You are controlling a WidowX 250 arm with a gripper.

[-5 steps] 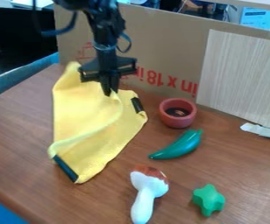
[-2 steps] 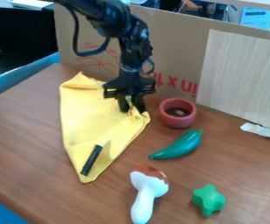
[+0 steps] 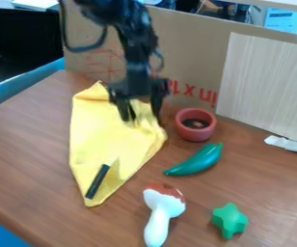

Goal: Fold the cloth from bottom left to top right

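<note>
Gripper [image 3: 142, 111]: one, black, two-fingered, released, its fingers parted to left and right with a visible gap between them. Position: above centre of the frame, over the upper right part of the cloth [image 3: 106, 140]; whether the fingertips touched the fabric, cannot be told.

Arm [image 3: 137, 60]: one, black, entering at the top edge, left of centre. Pose: upper portion slanting down to the right, lower portion hanging nearly upright, gripper pointed down. A dark cable [image 3: 87, 48] looped out on its left side.

Cloth: one, yellow, lying on the table [image 3: 22, 149] in the left half of the frame. It was wide across the middle, rose to a peaked corner at upper left and narrowed to a point at lower left. A black strip [image 3: 98, 181] lay slanted near that lower point, beside a small raised fold. The right edge reached to near the cup [image 3: 184, 132].

Cup: red, round, upright, just right of the cloth, dark inside. Pepper [image 3: 199, 161]: green, below the cup, stem end to the upper right. Mushroom [image 3: 157, 226]: white stalk, brown-red cap uppermost, bottom centre. Star [image 3: 229, 220]: green, lower right.

Cardboard [image 3: 190, 53]: standing behind the goods, marked in red; a pale panel [image 3: 267, 87] stood against it at right.
</note>
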